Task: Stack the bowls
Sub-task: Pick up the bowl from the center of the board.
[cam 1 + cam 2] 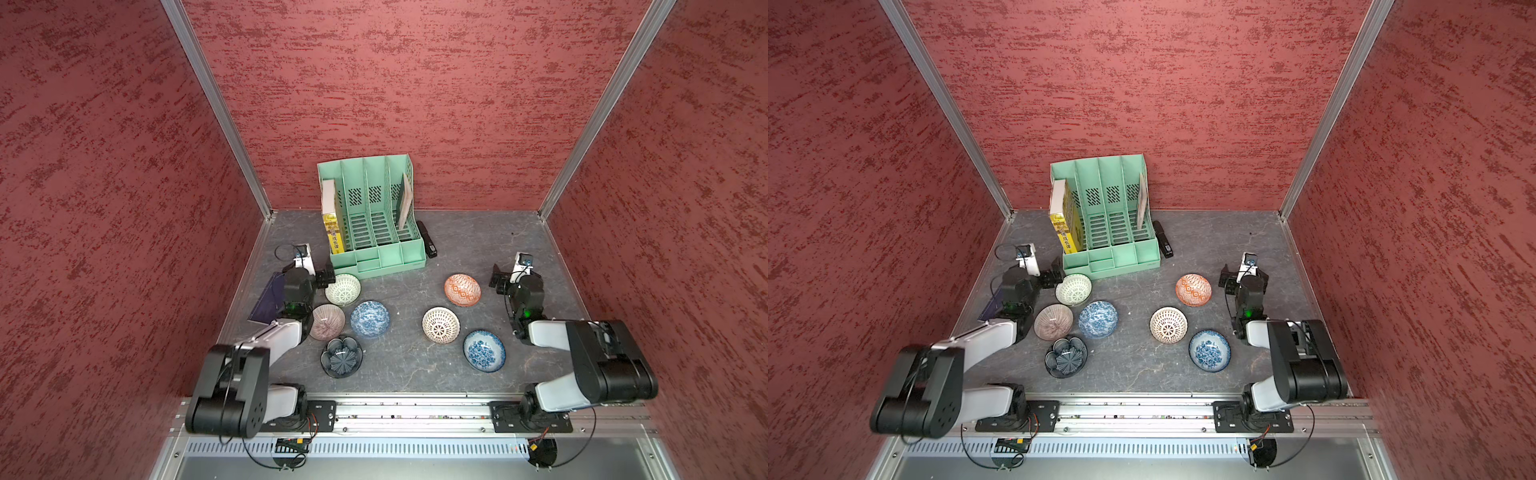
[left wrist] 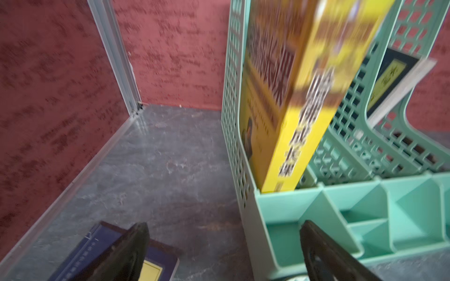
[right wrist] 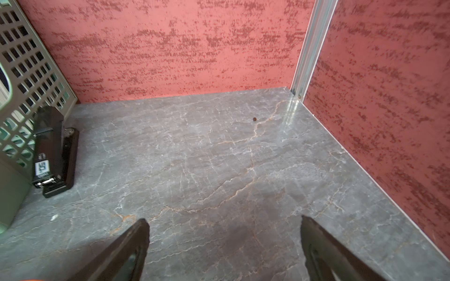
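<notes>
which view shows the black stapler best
The right wrist view: the stapler is close and sharp, lying beside the green file rack. In both top views it is small; the left wrist view misses it.

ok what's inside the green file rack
In the green file rack, a yellow book stands in the left end slot; a thin book leans in the right end slot. Middle slots and front trays look empty. Behind the yellow book is hidden.

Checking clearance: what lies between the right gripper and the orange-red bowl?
Nothing: only bare tabletop separates right gripper and orange-red bowl, in both top views.
</notes>
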Robot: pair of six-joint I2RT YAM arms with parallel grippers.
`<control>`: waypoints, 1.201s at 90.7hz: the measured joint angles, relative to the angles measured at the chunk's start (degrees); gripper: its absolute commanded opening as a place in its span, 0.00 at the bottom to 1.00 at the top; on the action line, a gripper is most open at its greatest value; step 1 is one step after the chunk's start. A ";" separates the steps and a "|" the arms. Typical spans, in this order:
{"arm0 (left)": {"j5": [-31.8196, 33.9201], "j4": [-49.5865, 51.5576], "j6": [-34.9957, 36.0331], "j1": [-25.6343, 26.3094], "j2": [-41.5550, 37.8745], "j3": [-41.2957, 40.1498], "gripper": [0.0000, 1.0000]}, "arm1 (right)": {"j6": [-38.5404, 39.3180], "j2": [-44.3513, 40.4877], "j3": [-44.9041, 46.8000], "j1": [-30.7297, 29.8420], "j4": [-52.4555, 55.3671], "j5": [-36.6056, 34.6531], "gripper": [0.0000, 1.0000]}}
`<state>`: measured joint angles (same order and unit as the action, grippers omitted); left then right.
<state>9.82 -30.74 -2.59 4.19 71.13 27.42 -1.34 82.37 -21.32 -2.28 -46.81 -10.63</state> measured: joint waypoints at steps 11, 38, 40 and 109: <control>2.03 15.34 -8.26 -1.44 -9.73 9.66 1.00 | -2.71 -10.49 -4.42 -0.52 11.23 -3.56 0.98; -13.03 50.25 -33.22 -12.07 -19.67 16.28 0.93 | -22.49 -24.74 -31.15 -0.24 44.96 -4.50 0.98; -14.34 52.48 -33.88 -12.22 -19.89 15.91 0.92 | -23.28 -25.18 -31.78 -0.24 46.69 -3.48 0.98; -21.29 90.29 -43.85 -10.80 -22.88 13.05 0.56 | -31.50 -27.82 -32.20 -0.26 84.87 26.71 0.94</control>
<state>-11.46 59.55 -46.44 -6.61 48.25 40.47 -32.84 54.54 -53.52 -2.55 38.06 16.08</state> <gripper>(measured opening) 0.645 0.942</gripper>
